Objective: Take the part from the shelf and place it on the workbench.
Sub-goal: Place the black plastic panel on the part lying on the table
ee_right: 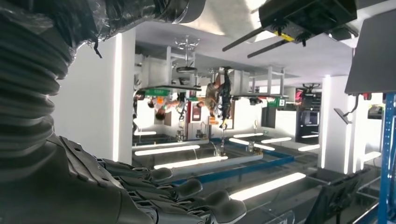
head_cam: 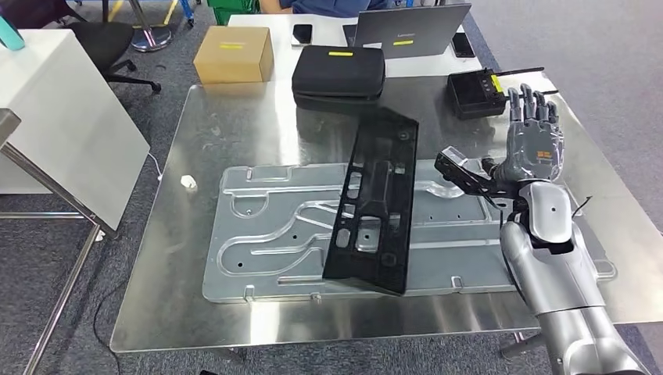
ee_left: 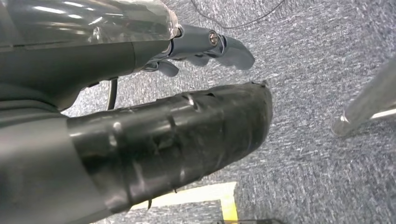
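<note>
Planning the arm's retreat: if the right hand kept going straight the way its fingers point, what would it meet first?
The right hand points away from the robot, toward the black radio box with antennas at the table's far edge. That looks first in line, though the hand may be high enough to pass over it.

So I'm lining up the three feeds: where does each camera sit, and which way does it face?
Head view: high on the body, looking down at the metal workbench and black part; right hand raised with fingers apart.
Left wrist view: behind the left hand, facing grey carpet.
Right wrist view: behind the right hand, turned upside down, facing across the room.
Shared: head and right wrist views both show the black radio box.
</note>
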Tool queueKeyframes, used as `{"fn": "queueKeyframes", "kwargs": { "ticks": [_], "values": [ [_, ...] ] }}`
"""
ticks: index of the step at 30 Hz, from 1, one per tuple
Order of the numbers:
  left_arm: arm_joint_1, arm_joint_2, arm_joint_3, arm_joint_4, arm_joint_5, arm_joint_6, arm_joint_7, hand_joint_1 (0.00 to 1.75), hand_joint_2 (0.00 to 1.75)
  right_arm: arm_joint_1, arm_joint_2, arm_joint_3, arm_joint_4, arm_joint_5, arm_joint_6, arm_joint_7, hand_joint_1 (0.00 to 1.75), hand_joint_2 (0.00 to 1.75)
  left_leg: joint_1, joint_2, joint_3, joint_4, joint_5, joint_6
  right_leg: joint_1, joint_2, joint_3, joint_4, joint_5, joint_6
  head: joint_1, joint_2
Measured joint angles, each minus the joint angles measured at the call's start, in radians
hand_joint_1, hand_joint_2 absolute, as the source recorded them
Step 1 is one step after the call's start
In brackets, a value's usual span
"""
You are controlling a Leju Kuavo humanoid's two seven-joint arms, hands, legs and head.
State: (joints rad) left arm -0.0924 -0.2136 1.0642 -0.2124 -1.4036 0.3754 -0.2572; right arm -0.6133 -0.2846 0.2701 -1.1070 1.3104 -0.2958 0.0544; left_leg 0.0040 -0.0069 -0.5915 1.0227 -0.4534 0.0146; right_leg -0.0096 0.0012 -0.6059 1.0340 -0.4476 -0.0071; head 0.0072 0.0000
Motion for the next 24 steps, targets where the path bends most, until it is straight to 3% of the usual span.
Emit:
{"fn": "queueKeyframes", "kwargs": {
  "ticks": [2, 4, 5, 7, 8, 9, 10, 12, 14, 16, 19, 21, 23, 24],
  "values": [
    [0.001, 0.000, 0.001, 0.000, 0.001, 0.000, -0.001, 0.00, 0.00, 0.032, -0.011, -0.010, -0.021, 0.000, -0.007, -0.001, 0.00, 1.75, -0.001, -0.001, 0.004, -0.006, 0.001, 0.007, 0.001, 0.000, 0.001, -0.003, 0.001, 0.012, 0.000, 0.000],
    [0.001, 0.000, 0.001, 0.000, 0.003, 0.000, -0.001, 0.00, 0.00, 0.060, -0.021, -0.024, -0.043, -0.001, -0.011, -0.003, 0.00, 1.75, 0.003, 0.000, 0.009, -0.019, 0.009, 0.020, -0.001, 0.000, -0.006, 0.017, -0.017, 0.022, 0.001, 0.000],
    [0.001, 0.000, 0.002, 0.000, 0.003, 0.000, -0.001, 0.00, 0.00, 0.071, -0.026, -0.032, -0.052, -0.002, -0.012, -0.004, 0.00, 1.75, 0.005, 0.000, 0.012, -0.024, 0.012, 0.026, -0.002, 0.000, -0.022, 0.053, -0.041, 0.027, 0.002, 0.000],
    [0.000, -0.001, 0.002, 0.000, 0.004, 0.000, -0.001, 0.00, 0.00, 0.090, -0.033, -0.043, -0.063, -0.003, -0.014, -0.005, 0.00, 1.75, 0.005, 0.001, 0.012, -0.026, 0.014, 0.031, -0.004, 0.000, -0.079, 0.178, -0.106, 0.036, 0.002, 0.000],
    [0.000, -0.001, 0.003, 0.000, 0.004, 0.000, -0.001, 0.00, 0.00, 0.101, -0.035, -0.046, -0.066, -0.003, -0.014, -0.005, 0.00, 1.75, 0.005, 0.001, 0.012, -0.026, 0.013, 0.031, -0.005, 0.000, -0.107, 0.239, -0.128, 0.039, 0.002, 0.000],
    [0.001, -0.002, 0.003, 0.000, 0.004, 0.000, -0.001, 0.00, 0.00, 0.110, -0.036, -0.048, -0.069, -0.003, -0.014, -0.005, 0.00, 1.75, 0.005, 0.001, 0.012, -0.025, 0.013, 0.031, -0.006, 0.000, -0.123, 0.273, -0.133, 0.042, 0.002, 0.000],
    [0.001, -0.002, 0.003, 0.000, 0.004, 0.000, -0.001, 0.00, 0.00, 0.118, -0.037, -0.050, -0.072, -0.003, -0.015, -0.005, 0.00, 1.75, 0.005, 0.001, 0.012, -0.024, 0.012, 0.031, -0.007, 0.000, -0.121, 0.267, -0.118, 0.043, 0.002, 0.000],
    [0.001, -0.002, 0.004, 0.000, 0.004, 0.000, -0.001, 0.00, 0.00, 0.123, -0.041, -0.055, -0.080, -0.003, -0.015, -0.006, 0.00, 1.75, 0.005, 0.001, 0.013, -0.018, 0.009, 0.026, -0.010, -0.001, -0.060, 0.143, -0.052, 0.042, 0.002, 0.000],
    [0.000, -0.002, 0.004, 0.000, 0.004, 0.000, -0.001, 0.00, 0.00, 0.124, -0.044, -0.057, -0.087, -0.003, -0.016, -0.006, 0.00, 1.75, 0.002, -0.001, 0.009, -0.009, 0.003, 0.018, -0.007, 0.000, -0.002, 0.027, -0.013, 0.034, 0.002, 0.000],
    [0.000, -0.002, 0.006, 0.000, 0.004, 0.000, 0.000, 0.00, 0.00, 0.128, -0.045, -0.059, -0.090, -0.004, -0.017, -0.006, 0.00, 1.75, -0.002, -0.001, 0.007, -0.005, 0.001, 0.010, -0.002, 0.002, 0.007, 0.004, -0.013, 0.024, 0.001, 0.000],
    [0.000, -0.002, 0.009, 0.000, 0.006, 0.000, 0.001, 0.00, 0.00, 0.133, -0.045, -0.065, -0.097, -0.015, -0.022, -0.010, 0.00, 1.75, -0.001, 0.000, 0.001, 0.013, -0.016, -0.003, -0.008, 0.002, 0.010, 0.000, -0.009, 0.005, 0.001, 0.000],
    [0.000, -0.002, 0.012, 0.000, 0.008, 0.001, 0.002, 0.00, 0.00, 0.139, -0.045, -0.072, -0.109, -0.040, -0.034, -0.021, 0.00, 1.75, 0.001, 0.001, -0.036, 0.100, -0.070, -0.011, -0.011, -0.001, 0.012, -0.003, -0.006, -0.006, 0.000, 0.000],
    [0.001, -0.002, 0.015, 0.000, 0.011, 0.003, 0.006, 0.00, 0.00, 0.153, -0.043, -0.084, -0.127, -0.091, -0.049, -0.048, 0.00, 1.75, 0.002, 0.001, -0.096, 0.232, -0.130, -0.017, -0.010, -0.003, 0.011, -0.003, -0.007, -0.010, 0.000, 0.000],
    [0.002, -0.003, 0.016, 0.000, 0.011, 0.004, 0.008, 0.00, 0.00, 0.165, -0.040, -0.092, -0.141, -0.130, -0.057, -0.068, 0.00, 1.75, 0.003, 0.001, -0.116, 0.274, -0.140, -0.018, -0.009, -0.004, 0.011, -0.002, -0.007, -0.010, 0.000, 0.000]
  ]
}}
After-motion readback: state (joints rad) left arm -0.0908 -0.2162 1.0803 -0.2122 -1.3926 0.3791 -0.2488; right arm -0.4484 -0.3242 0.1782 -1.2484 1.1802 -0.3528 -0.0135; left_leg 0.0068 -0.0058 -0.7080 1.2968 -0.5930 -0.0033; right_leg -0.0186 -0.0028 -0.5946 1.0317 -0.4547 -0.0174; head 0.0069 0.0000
